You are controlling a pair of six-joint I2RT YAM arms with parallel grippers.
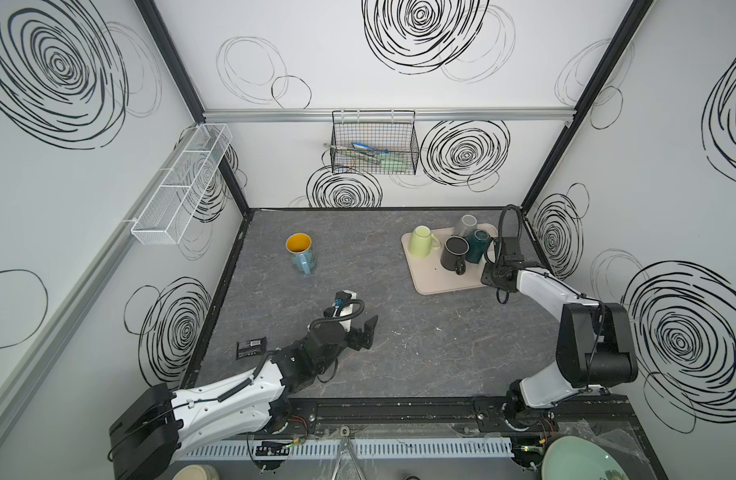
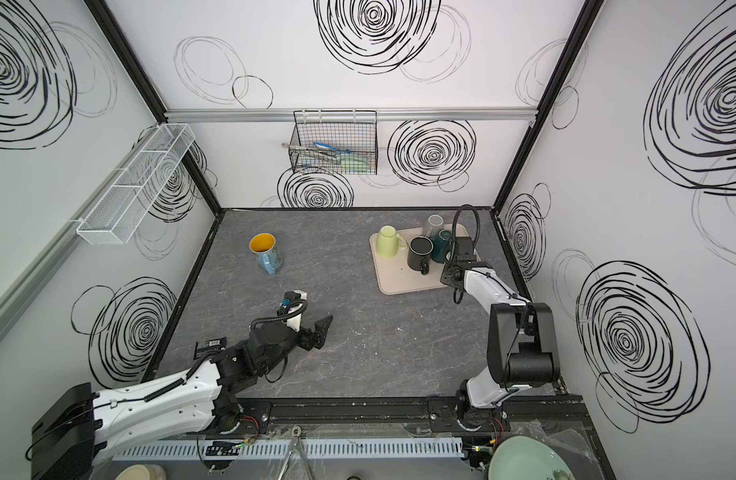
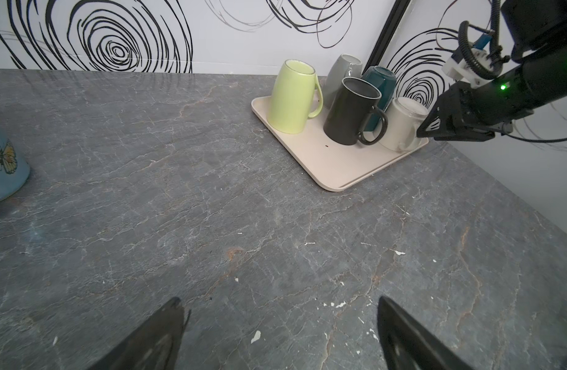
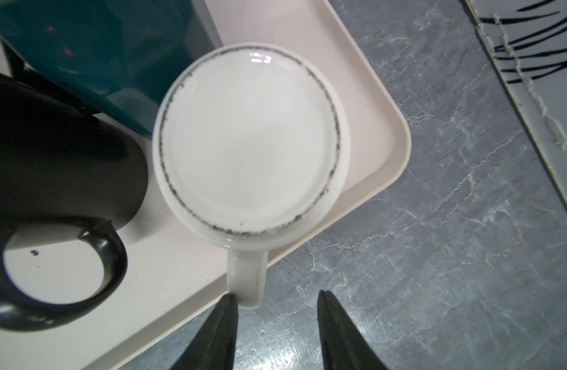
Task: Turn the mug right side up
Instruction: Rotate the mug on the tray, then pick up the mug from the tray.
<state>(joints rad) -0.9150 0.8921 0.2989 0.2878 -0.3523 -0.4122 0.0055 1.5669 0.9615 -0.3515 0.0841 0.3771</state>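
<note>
- The right gripper (image 4: 277, 294) has its jaws parted with nothing clamped. One fingertip sits just beside the end of the handle (image 4: 245, 275) of the white mug (image 4: 250, 137).
- The mug stands at a corner of the tray (image 4: 381, 128), close to a black mug (image 4: 51, 179) and a teal mug (image 4: 99, 48).
- The right arm (image 1: 540, 286) reaches forward, its wrist bent down above the mug.
- The mug is upside down, base up and long axis vertical. Its handle points toward the gripper, out over the tray's edge.
- The left gripper (image 3: 279, 299) hangs with jaws spread wide over the table (image 3: 211, 208).

In both top views the right arm (image 1: 540, 286) hides most of the white mug (image 4: 250, 141).
</note>
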